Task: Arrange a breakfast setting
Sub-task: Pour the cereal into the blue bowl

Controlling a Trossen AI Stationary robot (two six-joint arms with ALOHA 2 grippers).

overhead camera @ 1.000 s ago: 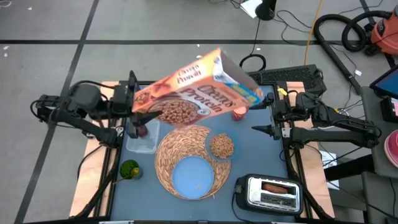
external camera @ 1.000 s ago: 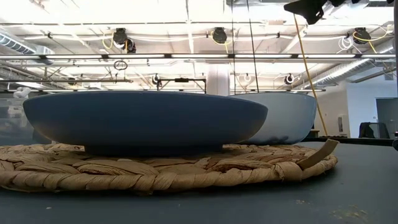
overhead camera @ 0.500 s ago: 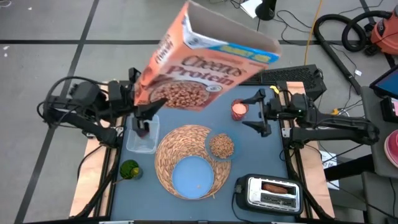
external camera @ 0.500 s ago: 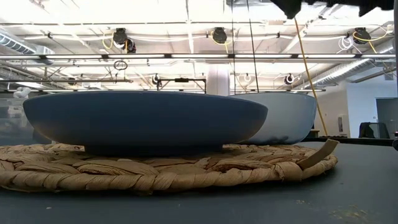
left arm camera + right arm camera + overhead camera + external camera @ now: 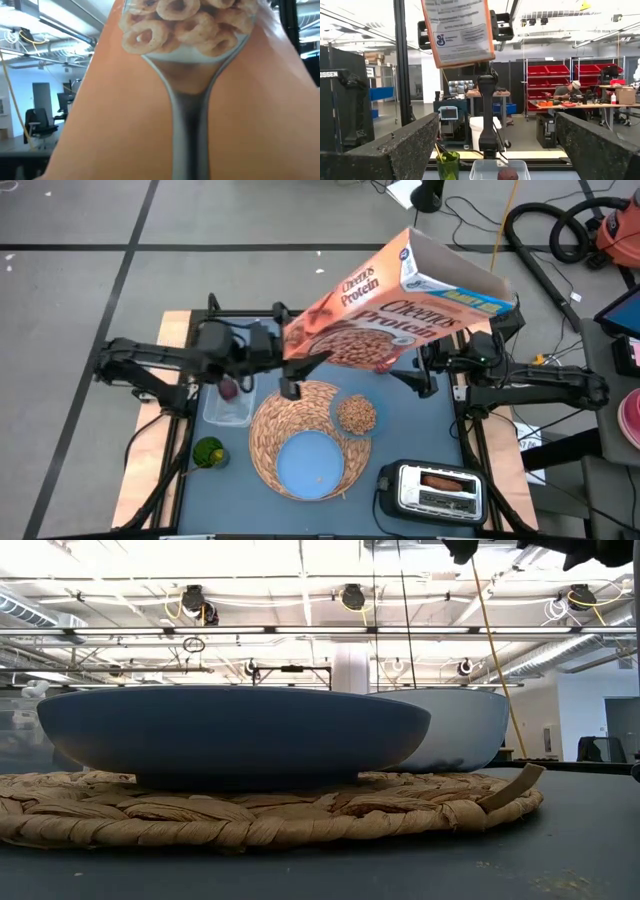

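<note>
1. Change noted: the cereal box [image 5: 400,305] has swung across from the left side of the table. It now hangs high above the far edge of the straw placemat [image 5: 268,442], open top tilted up and away towards the right arm. A second ago it lay lower and nearer the left arm.
2. Your left gripper [image 5: 288,372] is clamped on the box's lower end; the left wrist view shows mostly the printed panel pressed close.
3. Your right gripper [image 5: 418,378] has risen a little and waits, fingers spread wide and empty, under the box's raised end.
4. The small bowl [image 5: 355,414] already holds cereal and sits on the placemat beside the light-blue plate [image 5: 310,464]. Judgement: pouring looks finished, so the box needs setting down.
5. Room: open table lies beyond the placemat on the far side. The clear tray [image 5: 228,406] crowds the left, the toaster [image 5: 432,489] the near right corner.
</note>
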